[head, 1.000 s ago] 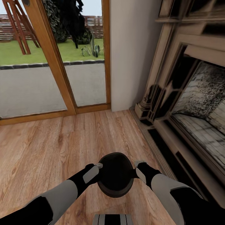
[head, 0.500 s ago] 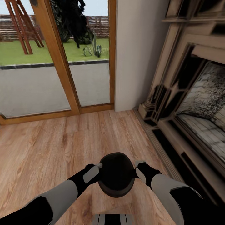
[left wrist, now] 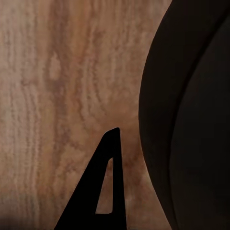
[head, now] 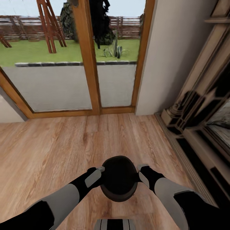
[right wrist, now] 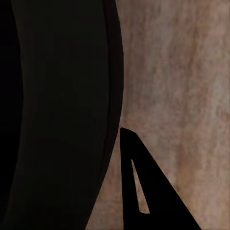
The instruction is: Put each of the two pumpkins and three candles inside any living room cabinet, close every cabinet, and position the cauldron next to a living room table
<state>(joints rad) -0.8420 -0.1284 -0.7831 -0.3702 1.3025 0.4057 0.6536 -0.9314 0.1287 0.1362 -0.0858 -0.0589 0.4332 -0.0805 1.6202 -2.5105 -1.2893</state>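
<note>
Round-bellied matte black cauldron [head: 118, 178] held low before trunk, above wood-plank floor [head: 48, 153] — left end effector [head: 101, 169] and right end effector [head: 138, 167] each at its rim, one per side; finger spread — cannot tell. Step in hand, judged: carrying cauldron toward living-room worktop. Glass doors [head: 64, 80] ahead, fireplace surround [head: 198, 127] to right. Next: turn away, locate worktop, set down beside it.
</note>
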